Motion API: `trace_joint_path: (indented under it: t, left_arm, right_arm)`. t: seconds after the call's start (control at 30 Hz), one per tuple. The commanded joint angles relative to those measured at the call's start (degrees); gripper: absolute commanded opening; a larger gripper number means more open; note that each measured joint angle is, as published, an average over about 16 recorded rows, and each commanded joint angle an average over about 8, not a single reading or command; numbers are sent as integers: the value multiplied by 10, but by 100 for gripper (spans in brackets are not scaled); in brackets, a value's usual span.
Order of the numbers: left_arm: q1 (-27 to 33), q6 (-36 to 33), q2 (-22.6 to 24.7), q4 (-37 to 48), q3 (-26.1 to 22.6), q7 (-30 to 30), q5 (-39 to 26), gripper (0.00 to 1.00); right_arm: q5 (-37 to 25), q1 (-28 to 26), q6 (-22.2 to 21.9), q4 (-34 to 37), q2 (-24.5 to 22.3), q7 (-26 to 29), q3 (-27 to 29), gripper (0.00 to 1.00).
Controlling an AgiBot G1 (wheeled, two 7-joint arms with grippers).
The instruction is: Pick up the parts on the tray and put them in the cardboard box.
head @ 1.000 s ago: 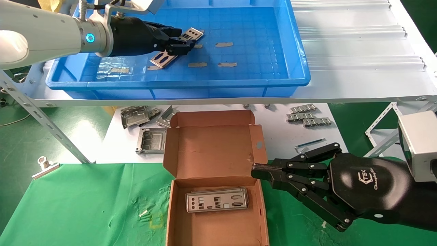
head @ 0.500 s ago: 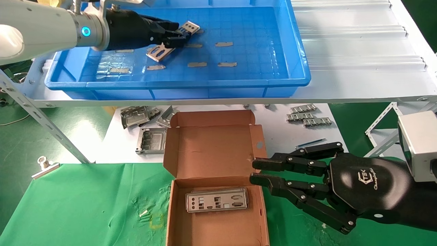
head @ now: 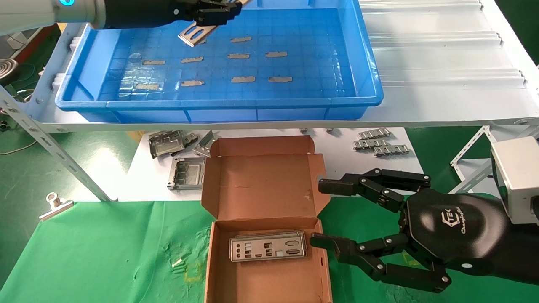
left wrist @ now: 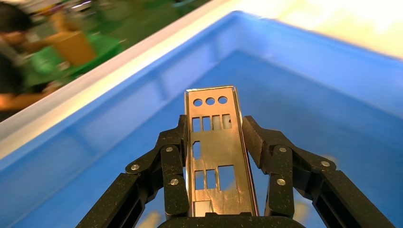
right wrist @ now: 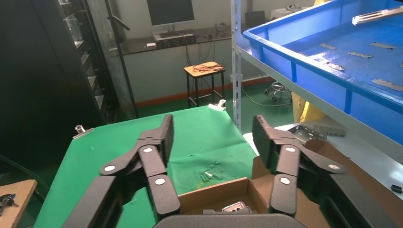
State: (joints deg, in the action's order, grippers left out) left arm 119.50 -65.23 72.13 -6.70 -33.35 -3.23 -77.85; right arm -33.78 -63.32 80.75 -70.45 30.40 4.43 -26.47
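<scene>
Tray lies under the left gripper, clamped on a part; right gripper gapes empty beside the cardboard box, which holds another plate.

held part cut off by top edge, left pincer partly cropped

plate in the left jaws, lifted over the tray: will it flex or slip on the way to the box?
The plate looks stiff: it sticks out straight past the left gripper. Thin, full of cut-outs, so probably light. Its bare shiny metal, pinched only at the edges, could slip or pivot.
</scene>
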Motion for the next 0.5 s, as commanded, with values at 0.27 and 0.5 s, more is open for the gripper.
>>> trace_joint_path:
  t: [0.27,0.5]
  left_arm:
    - [-8,-204,-58,-27,19,80,39,0]
    - [-65,-268,-107,-135,2,114,85,0]
  right_arm:
    - [0,0,0,0,0,0,0,100]
    - [0,0,0,0,0,0,0,100]
